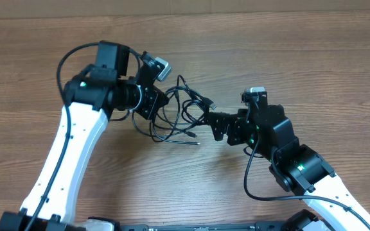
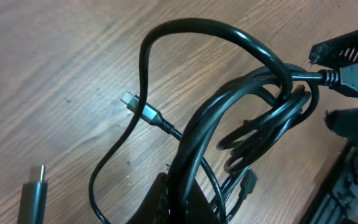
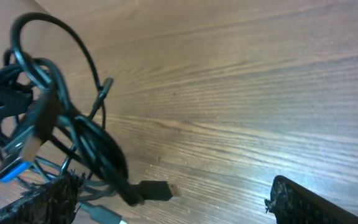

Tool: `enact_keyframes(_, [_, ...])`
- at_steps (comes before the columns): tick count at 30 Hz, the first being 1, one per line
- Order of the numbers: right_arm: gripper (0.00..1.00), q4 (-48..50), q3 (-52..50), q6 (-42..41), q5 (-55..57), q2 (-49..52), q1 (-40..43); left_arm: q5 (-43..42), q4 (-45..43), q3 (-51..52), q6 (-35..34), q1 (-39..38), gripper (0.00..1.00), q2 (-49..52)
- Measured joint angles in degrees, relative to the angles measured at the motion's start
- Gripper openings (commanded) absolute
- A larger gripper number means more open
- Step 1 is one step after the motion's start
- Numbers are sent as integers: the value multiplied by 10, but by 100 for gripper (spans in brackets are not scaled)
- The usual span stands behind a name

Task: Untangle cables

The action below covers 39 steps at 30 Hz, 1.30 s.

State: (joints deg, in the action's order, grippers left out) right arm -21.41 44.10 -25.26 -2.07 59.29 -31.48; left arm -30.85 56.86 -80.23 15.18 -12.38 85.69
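We are barely getting started: the cables (image 1: 188, 110) are sitting in one knotted bundle, left gripper (image 1: 159, 101) is pinching it shut, right gripper (image 1: 213, 126) is gaping wide, gripping nothing

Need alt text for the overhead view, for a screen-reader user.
A tangle of thin black cables sits mid-frame over a wooden table. The left end effector is shut on the bundle's left side; the right end effector stands open at its right edge.
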Motion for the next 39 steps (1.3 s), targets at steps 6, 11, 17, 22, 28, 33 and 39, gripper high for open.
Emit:
enact_keyframes(6, [96, 32, 0, 0, -5, 0, 0, 35, 4, 0, 0, 0, 4, -7])
enact_keyframes(11, [96, 49, 0, 0, -21, 0, 0, 61, 3, 0, -5, 0, 4, -7])
enact_keyframes(17, [96, 53, 0, 0, -30, 0, 0, 84, 3, 0, -22, 0, 4, -7])
enact_keyframes(22, [94, 54, 0, 31, -59, 0, 0, 90, 0, 0, -38, 0, 4, -7])
enact_keyframes(28, [89, 53, 0, 73, -91, 0, 0, 90, -12, 0, -65, 0, 4, -7])
enact_keyframes(33, [70, 48, 0, 94, -99, 0, 0, 88, -12, 0, -74, 0, 4, -7])
enact_keyframes(39, [56, 42, 0, 112, -96, 0, 0, 57, -12, 0, -76, 0, 4, -7])
